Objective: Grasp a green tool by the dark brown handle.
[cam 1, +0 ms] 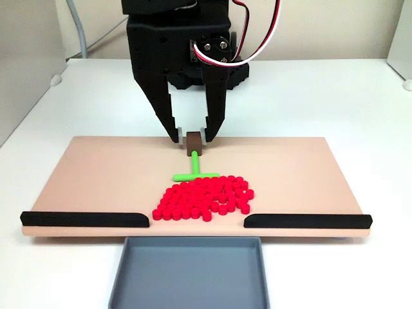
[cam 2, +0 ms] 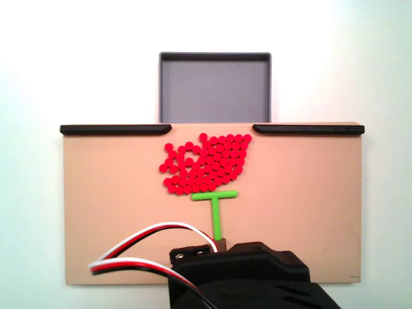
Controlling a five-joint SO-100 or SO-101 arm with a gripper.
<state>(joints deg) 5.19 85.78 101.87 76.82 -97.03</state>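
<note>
Fixed view: dark brown handle between fingertips of open claw, green tool below.

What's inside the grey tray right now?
Nothing that shows: the shallow grey rectangular tray has a bare floor in both fixed views. The small red cylinders all lie on the tan board beside it.

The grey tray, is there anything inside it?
Empty. The grey tray shows a bare floor in both fixed views; the red cylinders all sit on the board beside the green tool.
</note>
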